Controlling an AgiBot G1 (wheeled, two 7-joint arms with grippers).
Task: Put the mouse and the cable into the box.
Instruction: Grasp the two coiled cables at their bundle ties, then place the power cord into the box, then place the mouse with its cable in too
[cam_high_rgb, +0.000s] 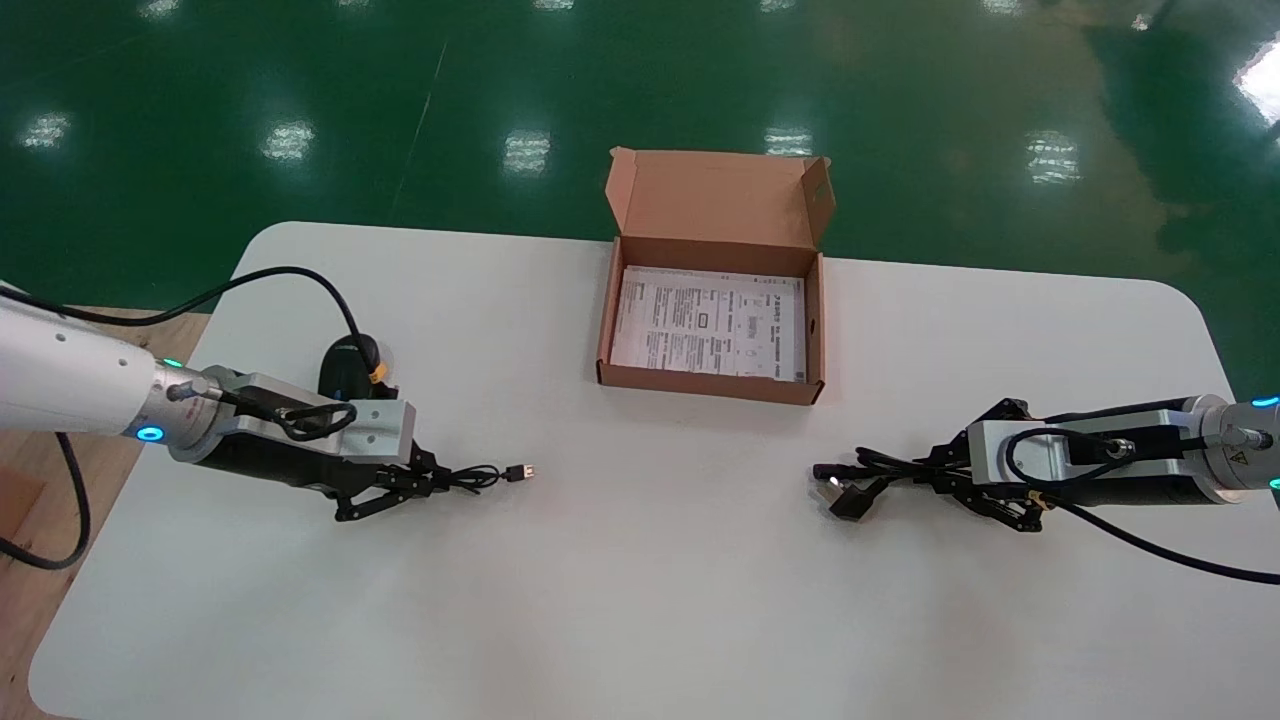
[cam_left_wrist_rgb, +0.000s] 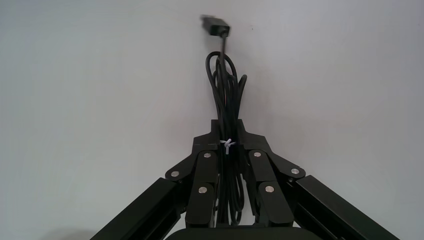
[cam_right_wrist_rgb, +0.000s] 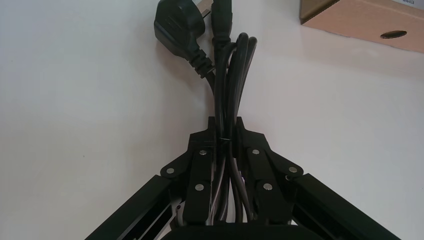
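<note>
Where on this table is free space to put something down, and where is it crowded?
Bare table lies between the left gripper and right gripper, in front of the box, and along the near edge. Crowded: around the mouse, thin cable and power cable at the grippers.

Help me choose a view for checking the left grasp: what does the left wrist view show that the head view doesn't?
Only the left wrist view: a white tie on the bundled USB cable, right at the grasp. Only the head view: the open box, the mouse, and the right gripper shut on a power cable. Both: the left gripper shut on the USB cable, over the white table.
</note>
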